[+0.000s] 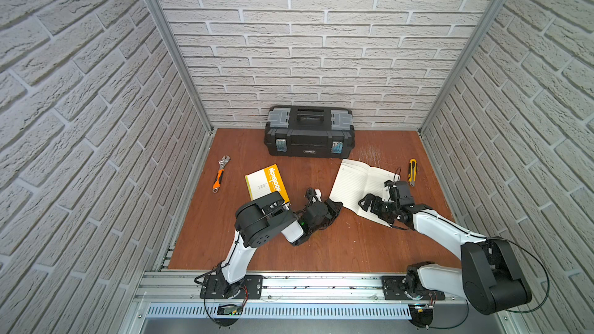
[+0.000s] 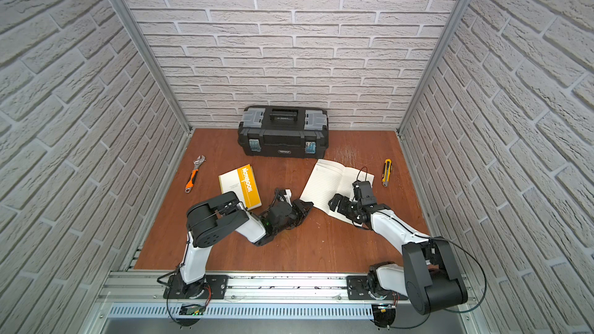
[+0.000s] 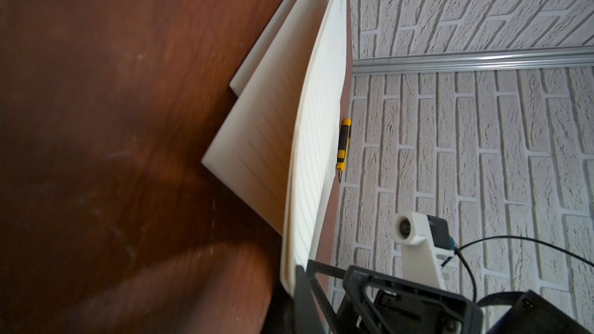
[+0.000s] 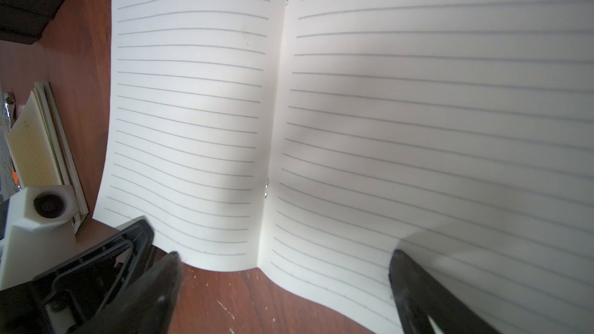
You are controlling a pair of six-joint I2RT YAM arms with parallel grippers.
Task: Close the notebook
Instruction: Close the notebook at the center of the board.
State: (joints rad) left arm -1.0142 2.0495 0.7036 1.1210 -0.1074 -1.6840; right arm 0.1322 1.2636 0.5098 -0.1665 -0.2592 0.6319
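Left wrist view puts the left fingers (image 3: 302,297) closed tight at the near left corner of the open notebook (image 3: 321,123). A lined leaf curves up and away from them, with more cream layers beside it, closer to the counter (image 3: 96,123). I cannot tell how many leaves are in the pinch, or whether the cover is among them. In a top view the same corner meets the fingertips, and the rest of the open notebook (image 1: 353,181) lies spread on the right half of the counter (image 1: 289,245), near of the black toolbox (image 1: 309,131).

The right fingers (image 4: 418,284) stand wide and hold nothing. They straddle the near end of the spine, 1 over the right page and 1 at the near edge of the left page. Whether they touch the paper is unclear.

The step in hand looks like the start of the fold, with the left half gripped but not yet swung over. To do it well, the corner should probably travel up and to the right in an arc about the spine. A pull to the left or near side would likely drag the whole book or tear the leaf. If only 1 thin leaf is held, the fold would turn a page rather than shut the cover, so a deeper bite may be needed. The right fingers could steady the right page, but must clear off before the left half lands.

A yellow knife (image 1: 412,171) lies just right of the book, outside that arc. A closed yellow notebook (image 1: 266,184) and a wrench (image 1: 220,173) sit well apart on the left.
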